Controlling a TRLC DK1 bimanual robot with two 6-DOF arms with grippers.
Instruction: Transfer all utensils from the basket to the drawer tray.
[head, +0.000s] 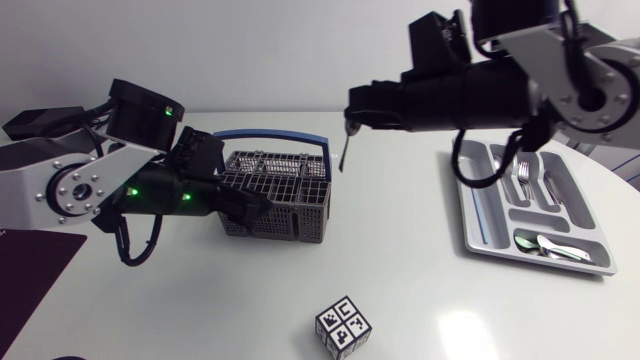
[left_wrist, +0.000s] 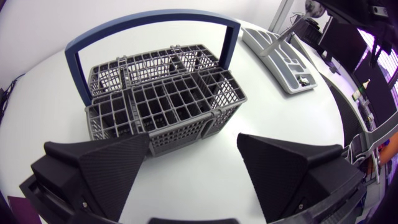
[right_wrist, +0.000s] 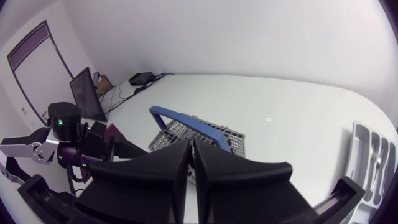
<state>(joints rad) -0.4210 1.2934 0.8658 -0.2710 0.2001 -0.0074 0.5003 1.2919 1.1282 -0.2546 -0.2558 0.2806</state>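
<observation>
Table (head: 400, 290): white, and it holds everything below.
Right arm (head: 480, 95): comes in from the right and reaches almost to the middle, high over the table.
Left arm (head: 90, 185): comes in from the left, low, with its end at the basket.
Tray (head: 470, 210): grey, with long compartments, on the right side of the table, well apart from the basket.
Basket (head: 290, 200): a grey grid with a blue handle (head: 300, 137) arched over it, standing upright near the middle.
Mat (head: 35, 255): dark purple, at the table's left corner.
Left gripper (left_wrist: 193, 146): jaws wide, holding nothing. The basket's near wall is just ahead of its fingers (left_wrist: 106, 168).
Right gripper (right_wrist: 191, 152): jaws narrow, pinching the top of the utensil. In the wrist view only a slit shows between the fingers.
Cube (head: 343, 327): patterned black and white, alone near the front edge.
Forks (head: 522, 172): lying in the tray's far compartments.
Spoons (head: 545, 245): lying in the tray's near compartment.
Utensil (head: 343, 152): thin and dark, hanging point down from the right gripper in the air, beside the basket's handle, between basket and tray.
</observation>
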